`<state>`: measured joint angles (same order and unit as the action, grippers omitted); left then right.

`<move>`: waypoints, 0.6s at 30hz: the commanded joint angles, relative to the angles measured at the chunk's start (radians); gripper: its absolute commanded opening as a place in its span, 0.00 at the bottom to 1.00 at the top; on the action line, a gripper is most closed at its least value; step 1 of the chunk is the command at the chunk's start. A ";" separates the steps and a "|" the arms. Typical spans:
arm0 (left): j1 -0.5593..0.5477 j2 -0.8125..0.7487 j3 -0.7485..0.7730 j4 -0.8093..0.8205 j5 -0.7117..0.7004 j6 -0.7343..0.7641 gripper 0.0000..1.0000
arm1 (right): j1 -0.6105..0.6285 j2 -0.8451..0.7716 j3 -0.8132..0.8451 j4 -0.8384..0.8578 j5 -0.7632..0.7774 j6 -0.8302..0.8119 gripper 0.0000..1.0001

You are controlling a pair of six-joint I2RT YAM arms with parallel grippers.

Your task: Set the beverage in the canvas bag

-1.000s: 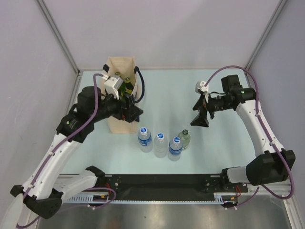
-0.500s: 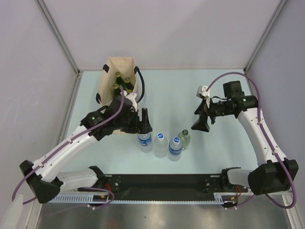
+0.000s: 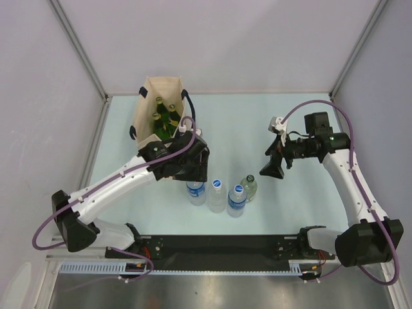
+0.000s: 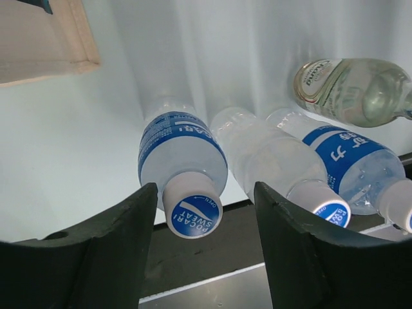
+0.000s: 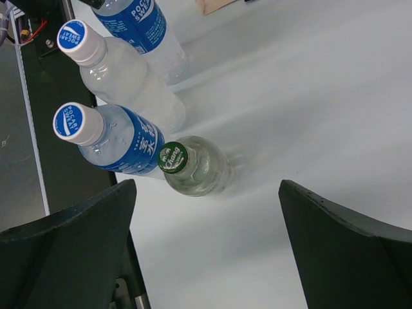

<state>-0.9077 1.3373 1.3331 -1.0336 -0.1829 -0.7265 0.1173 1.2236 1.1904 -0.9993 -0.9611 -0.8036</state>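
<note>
Top cam: canvas bag (image 3: 164, 87) upright at far left, green bottles (image 3: 165, 119) inside. Just right of it, left gripper (image 3: 194, 166) over leftmost Pocari bottle (image 3: 196, 188). Only its wrist cam shows jaws spread w/ cap between, not touching. Further right, right gripper (image 3: 270, 168) spread wide, empty. Its wrist cam shows green-cap bottle (image 5: 193, 168) below.

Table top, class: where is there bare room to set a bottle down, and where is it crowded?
Free: the wide patch between the canvas bag and the right hand, back to the far wall; also the near-right stretch past the green-capped bottle. Crowded: the four-bottle row, with the open left hand over its leftmost bottle.
</note>
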 commanded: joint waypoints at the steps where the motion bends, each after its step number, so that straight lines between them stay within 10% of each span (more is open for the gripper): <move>1: -0.022 0.023 0.074 -0.069 -0.073 -0.024 0.60 | -0.010 -0.030 -0.006 0.031 -0.014 0.018 1.00; 18: -0.051 0.109 0.155 -0.183 -0.119 0.004 0.58 | -0.019 -0.027 -0.011 0.042 -0.010 0.024 1.00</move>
<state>-0.9497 1.4387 1.4326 -1.1950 -0.2779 -0.7322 0.1013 1.2171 1.1774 -0.9775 -0.9611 -0.7860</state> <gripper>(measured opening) 0.590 0.995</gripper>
